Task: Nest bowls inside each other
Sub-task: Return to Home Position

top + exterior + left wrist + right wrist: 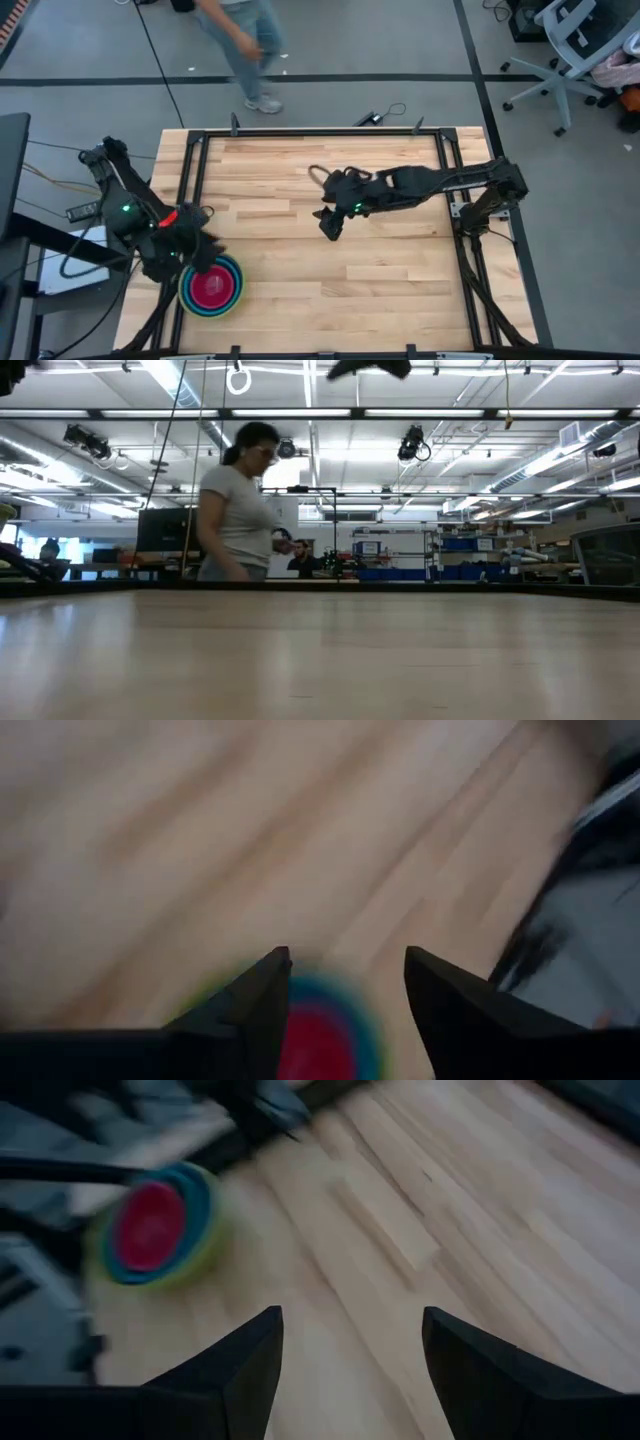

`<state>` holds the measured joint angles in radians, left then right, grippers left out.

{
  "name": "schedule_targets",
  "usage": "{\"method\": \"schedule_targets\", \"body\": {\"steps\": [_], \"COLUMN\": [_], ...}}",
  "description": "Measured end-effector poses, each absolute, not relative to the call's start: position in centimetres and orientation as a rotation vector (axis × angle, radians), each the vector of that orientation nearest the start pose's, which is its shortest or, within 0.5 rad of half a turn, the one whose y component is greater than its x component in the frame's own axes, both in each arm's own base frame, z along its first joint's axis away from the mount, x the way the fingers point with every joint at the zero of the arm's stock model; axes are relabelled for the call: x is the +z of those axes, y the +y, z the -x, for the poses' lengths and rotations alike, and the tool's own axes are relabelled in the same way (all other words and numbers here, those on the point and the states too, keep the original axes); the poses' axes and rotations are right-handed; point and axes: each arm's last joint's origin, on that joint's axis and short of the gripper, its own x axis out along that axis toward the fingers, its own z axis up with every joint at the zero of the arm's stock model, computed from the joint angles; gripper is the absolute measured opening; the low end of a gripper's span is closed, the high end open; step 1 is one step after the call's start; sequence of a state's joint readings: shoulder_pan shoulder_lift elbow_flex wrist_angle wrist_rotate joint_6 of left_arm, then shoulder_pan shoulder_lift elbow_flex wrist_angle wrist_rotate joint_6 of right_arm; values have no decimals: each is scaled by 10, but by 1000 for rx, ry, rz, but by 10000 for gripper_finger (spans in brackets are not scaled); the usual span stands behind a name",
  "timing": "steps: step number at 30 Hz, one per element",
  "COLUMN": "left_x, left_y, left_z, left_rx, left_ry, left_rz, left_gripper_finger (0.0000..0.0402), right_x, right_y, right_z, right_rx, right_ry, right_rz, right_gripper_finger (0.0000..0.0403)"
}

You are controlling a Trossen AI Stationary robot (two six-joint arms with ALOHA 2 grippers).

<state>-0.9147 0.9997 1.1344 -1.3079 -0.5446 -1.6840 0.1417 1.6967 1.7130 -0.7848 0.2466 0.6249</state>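
One nested stack of bowls [211,288] is seen on the wooden table [330,290], near its front left corner. A magenta-pink bowl [209,289] is set innermost, a blue ring is seen around it, and a lime-green bowl [236,296] is outermost. Three colours are made out, but the exact bowl count cannot be told. The left gripper [200,262] is held high above the rear edge of the stack, fingers spread apart and nothing gripped; it is not touching the bowls. In the left wrist view the stack [322,1032] is seen, blurred, beyond the parted fingers [262,988]. The right gripper [328,228] is held over the table's middle, well apart from the stack, also released and empty. One person [243,48] is seen walking behind the table, and one office chair [572,48] stands at the far right.
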Motion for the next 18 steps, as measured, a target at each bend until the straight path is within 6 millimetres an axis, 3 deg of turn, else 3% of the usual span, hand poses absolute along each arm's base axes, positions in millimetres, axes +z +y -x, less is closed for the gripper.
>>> {"method": "schedule_targets", "body": {"steps": [3, 7, 9, 13, 18], "left_x": [339, 334, 328, 324, 317], "left_y": [-107, -97, -91, -76, -47], "left_z": [-122, -160, -181, -216, -227], "left_rx": [403, 431, 397, 187, 122], "left_ry": [566, 412, 347, 138, 129], "left_rz": [646, 554, 520, 474, 405], "left_gripper_finger": [194, 194, 192, 176, 140], "right_x": [386, 405, 401, 376, 350], "right_y": [44, 40, 37, 33, 32], "right_z": [-352, -333, -325, -308, -278], "right_rx": [-264, -241, -238, -158, 40], "right_ry": [598, 532, 523, 461, 246], "right_rz": [-406, -372, -363, -417, -494], "right_gripper_finger": [238, 217, 200, 164, 120]}}
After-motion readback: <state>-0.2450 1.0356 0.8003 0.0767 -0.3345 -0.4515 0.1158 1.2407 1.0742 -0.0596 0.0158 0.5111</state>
